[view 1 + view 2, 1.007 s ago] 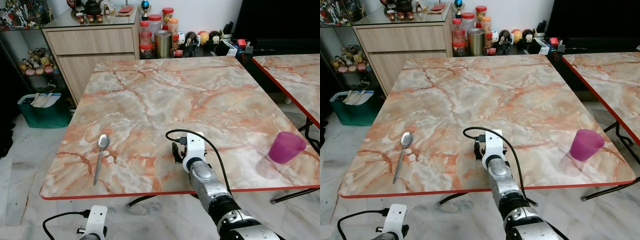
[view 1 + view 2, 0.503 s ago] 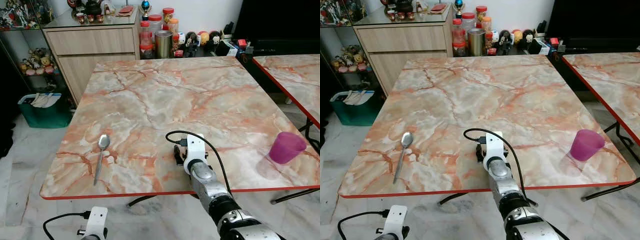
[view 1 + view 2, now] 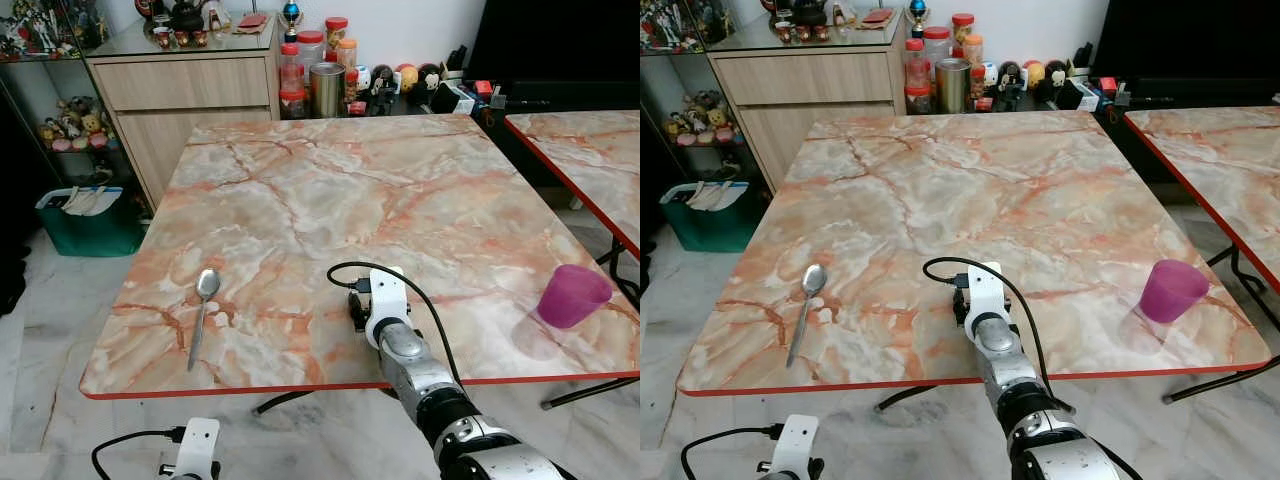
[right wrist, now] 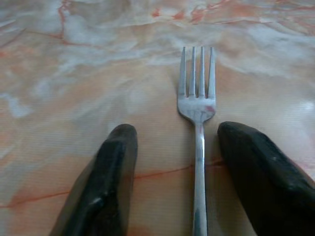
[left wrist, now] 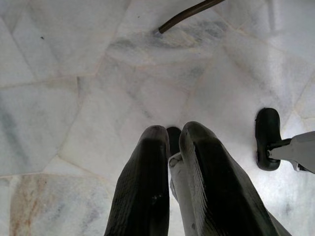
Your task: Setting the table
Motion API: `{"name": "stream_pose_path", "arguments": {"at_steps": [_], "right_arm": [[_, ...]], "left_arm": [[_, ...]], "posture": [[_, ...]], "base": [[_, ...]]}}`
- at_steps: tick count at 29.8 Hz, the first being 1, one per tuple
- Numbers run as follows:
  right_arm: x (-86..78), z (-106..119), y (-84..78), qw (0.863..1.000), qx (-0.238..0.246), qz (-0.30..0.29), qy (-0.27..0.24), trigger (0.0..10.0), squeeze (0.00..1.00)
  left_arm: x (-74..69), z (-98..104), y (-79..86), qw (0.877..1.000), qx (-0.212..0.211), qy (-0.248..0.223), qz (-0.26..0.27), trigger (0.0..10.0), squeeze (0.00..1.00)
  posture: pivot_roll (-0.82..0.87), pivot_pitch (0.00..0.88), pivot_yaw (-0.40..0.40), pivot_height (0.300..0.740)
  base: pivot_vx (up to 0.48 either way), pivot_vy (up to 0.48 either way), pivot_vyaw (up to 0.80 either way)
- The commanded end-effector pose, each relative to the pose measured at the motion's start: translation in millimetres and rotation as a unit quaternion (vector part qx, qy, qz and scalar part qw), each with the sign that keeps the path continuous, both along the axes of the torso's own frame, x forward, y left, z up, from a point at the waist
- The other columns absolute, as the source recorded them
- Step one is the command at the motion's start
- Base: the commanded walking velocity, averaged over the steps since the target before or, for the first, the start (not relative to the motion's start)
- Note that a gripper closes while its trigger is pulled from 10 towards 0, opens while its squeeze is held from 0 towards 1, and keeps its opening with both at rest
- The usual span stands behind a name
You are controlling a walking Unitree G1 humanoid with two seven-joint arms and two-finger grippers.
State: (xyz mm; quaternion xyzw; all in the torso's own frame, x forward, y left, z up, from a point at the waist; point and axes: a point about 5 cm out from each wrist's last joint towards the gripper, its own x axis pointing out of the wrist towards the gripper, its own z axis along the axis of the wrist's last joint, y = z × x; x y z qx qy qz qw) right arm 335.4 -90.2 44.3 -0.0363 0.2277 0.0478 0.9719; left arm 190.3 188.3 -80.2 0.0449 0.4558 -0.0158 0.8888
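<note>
Fork point(image 4: 198, 147) lies flat on the table point(image 3: 330, 200) between the right pincer's point(image 4: 184, 172) spread fingers, released; arm has barely shifted this last second. Spoon point(image 3: 202, 312) sits well off to its left, cup point(image 3: 572, 295) far right. Left pincer point(image 5: 174, 147) hangs closed.

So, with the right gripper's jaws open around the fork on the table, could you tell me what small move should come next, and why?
Probably lift the right gripper straight up and back. Its jaws stand open on either side of the fork, which lies flat on the marble table, apart from both. The fork looks already placed, so retreating without nudging it seems the safest step.
</note>
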Motion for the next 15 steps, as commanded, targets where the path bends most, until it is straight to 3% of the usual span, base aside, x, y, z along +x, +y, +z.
{"name": "stream_pose_path", "arguments": {"at_steps": [1,15], "right_arm": [[-8.2,-13.5,-3.4,0.999,-0.009,-0.004,0.039,0.0,0.0],[-7.9,-13.6,-6.2,0.999,-0.012,-0.006,0.038,0.0,0.0]], "left_arm": [[-2.9,-1.5,0.7,1.0,-0.002,0.008,0.001,10.0,0.0],[-4.2,-2.3,-0.8,1.0,-0.007,0.011,-0.002,10.0,0.0]], "posture": [[-0.04,0.0,0.005,0.74],[-0.03,0.0,0.006,0.74]], "base": [[0.0,0.0,0.0],[0.0,0.0,0.0]]}}
